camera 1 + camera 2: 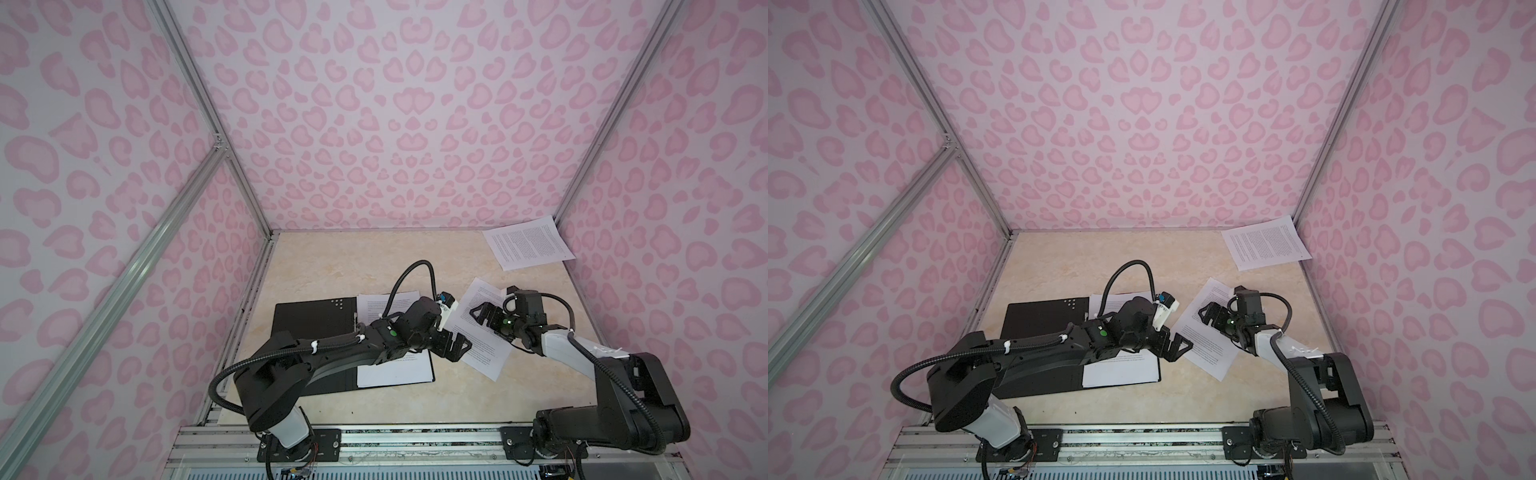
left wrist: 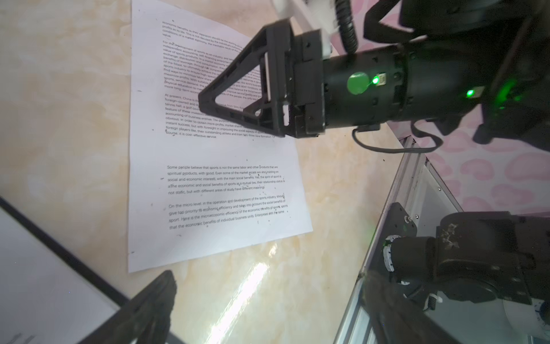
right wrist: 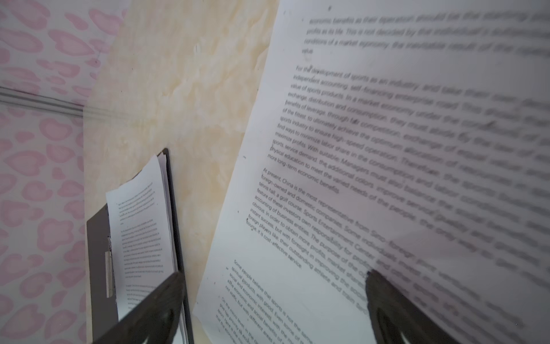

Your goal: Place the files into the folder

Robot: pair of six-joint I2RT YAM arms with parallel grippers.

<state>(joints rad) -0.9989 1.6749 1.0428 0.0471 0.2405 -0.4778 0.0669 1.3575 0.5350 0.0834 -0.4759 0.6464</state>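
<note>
The folder [image 1: 316,328] [image 1: 1042,320] lies open on the left of the table, black inside up. A stack of files [image 1: 395,372] [image 1: 1121,372] rests on its right half. One loose file [image 1: 478,336] [image 1: 1204,336] lies slanted beside it, and another [image 1: 530,243] [image 1: 1264,243] sits in the back right corner. My left gripper [image 1: 457,347] [image 2: 268,297] is open and empty over bare table, between the folder and the loose file [image 2: 226,184]. My right gripper [image 1: 484,313] [image 3: 273,292] is open low over that file [image 3: 387,149], nothing held.
Pink patterned walls with aluminium posts close in the left, back and right of the beige table [image 1: 353,266]. An aluminium rail [image 1: 415,436] with both arm bases runs along the front edge. The right arm's body [image 2: 372,86] hangs close beyond my left gripper.
</note>
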